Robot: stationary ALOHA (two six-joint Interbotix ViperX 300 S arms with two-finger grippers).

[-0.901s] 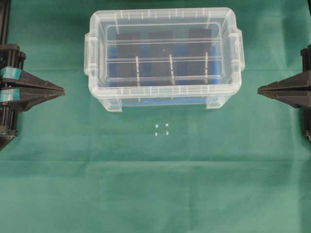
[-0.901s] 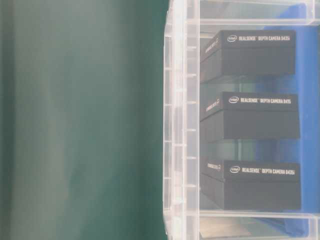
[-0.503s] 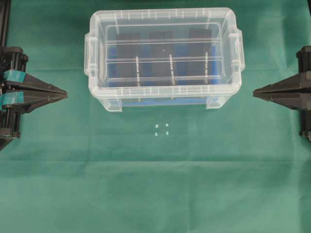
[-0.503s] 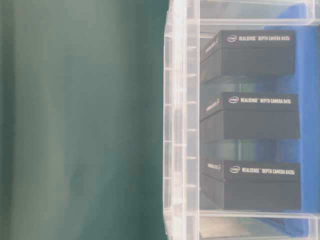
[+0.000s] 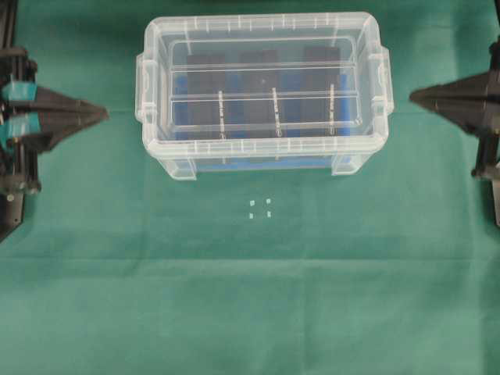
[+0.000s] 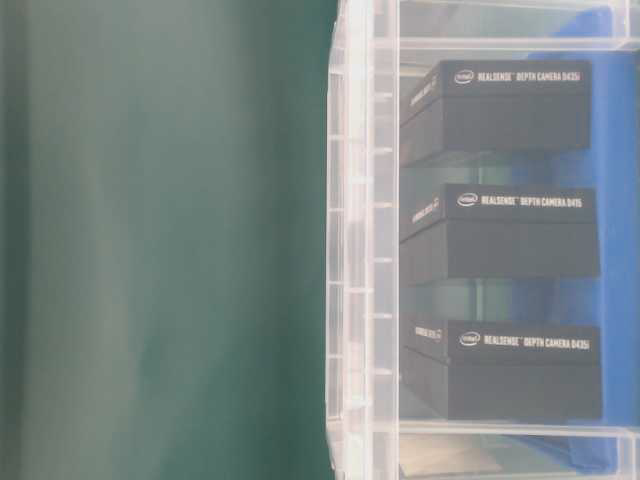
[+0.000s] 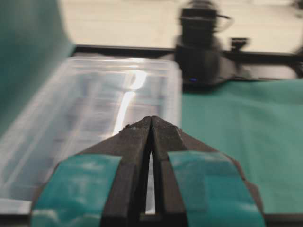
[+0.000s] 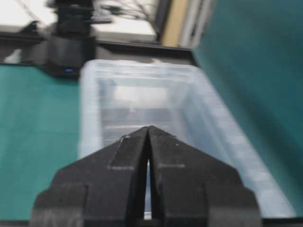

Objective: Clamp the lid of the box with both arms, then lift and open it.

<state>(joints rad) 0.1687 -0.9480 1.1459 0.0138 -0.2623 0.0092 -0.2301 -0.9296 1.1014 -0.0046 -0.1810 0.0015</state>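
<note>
Clear lid [image 5: 264,78] sits on the box [image 5: 258,160], with your left hand [image 5: 103,115] and right hand [image 5: 414,96] pinched together, well off either end, so you're mid-approach: next bring both tips against the lid.

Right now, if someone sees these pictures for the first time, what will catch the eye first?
First the clear box, at the top middle of the green cloth in the overhead view, its lid on. Three black blocks on a blue floor show through its wall. Then the two pointed grippers aimed at its short ends without touching it: the left gripper, with teal pads, and the right gripper, each with fingers shut.
</note>
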